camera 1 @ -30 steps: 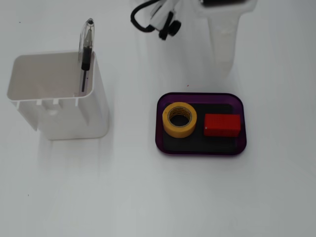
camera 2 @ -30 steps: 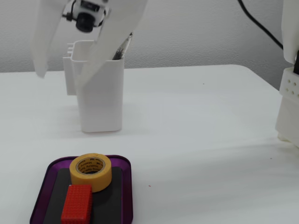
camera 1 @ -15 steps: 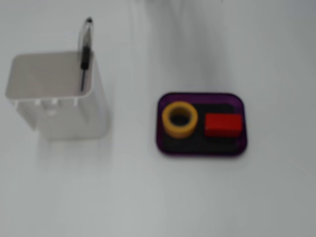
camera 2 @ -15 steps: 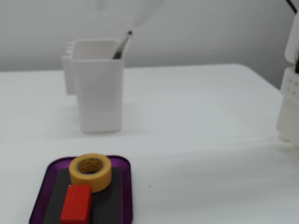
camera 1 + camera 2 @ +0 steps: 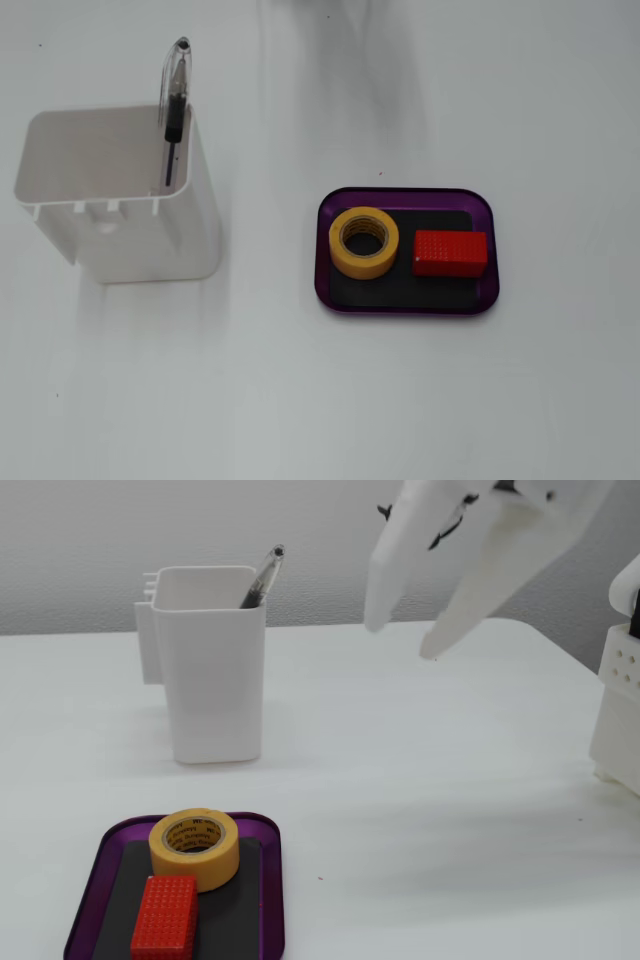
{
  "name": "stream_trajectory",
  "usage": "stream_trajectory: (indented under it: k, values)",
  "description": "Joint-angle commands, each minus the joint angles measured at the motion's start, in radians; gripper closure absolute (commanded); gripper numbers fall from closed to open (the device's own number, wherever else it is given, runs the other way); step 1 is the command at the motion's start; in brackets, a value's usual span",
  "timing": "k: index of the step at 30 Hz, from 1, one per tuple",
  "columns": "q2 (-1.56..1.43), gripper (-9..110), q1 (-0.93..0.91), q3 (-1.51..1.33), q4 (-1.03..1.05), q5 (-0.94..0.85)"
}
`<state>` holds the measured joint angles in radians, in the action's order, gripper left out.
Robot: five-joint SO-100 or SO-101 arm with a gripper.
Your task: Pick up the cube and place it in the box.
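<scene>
Sitting bare and white, the desk [image 5: 300, 400] is carrying everything in both fixed views. The robot arm is showing only in the low side view, hanging high at the upper right with its gripper [image 5: 405, 642] well apart from the tray; the overhead view is not catching it at all. Its two white fingers [image 5: 395, 565] are standing spread, nothing between them, which reads as a release already made rather than a grasp being set up.

The tall white plastic container [image 5: 120, 200] is standing upright at the left of the overhead view, open top facing up, and a pen [image 5: 172, 110] is leaning against its far wall because the opening is much wider than the pen.

The purple tray [image 5: 407, 304] is lying flat to the right of the container, well apart from it, serving as the box of the task. Its raised rim is keeping both contents from sliding off the black bottom.

The yellow tape roll [image 5: 363, 242] is resting flat on its side in the tray's left half, hole upward.

The red cube [image 5: 450, 253] is lying in the tray's right half, just beside the roll, long side parallel to the tray's long edge, textured face up. Judging from this, the placing is looking done and the arm is clear.
</scene>
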<state>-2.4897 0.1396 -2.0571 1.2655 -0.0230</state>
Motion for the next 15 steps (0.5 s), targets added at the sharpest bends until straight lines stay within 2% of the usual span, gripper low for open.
stream_trajectory:
  k: [1, 9, 15]
  values:
    - [-0.186, 92, -0.006, -0.276, -0.129, 0.002]
    - [-0.584, 92, -0.009, -0.716, -0.291, 0.006]
    - [-0.856, 92, -0.077, -0.899, -0.268, 0.008]
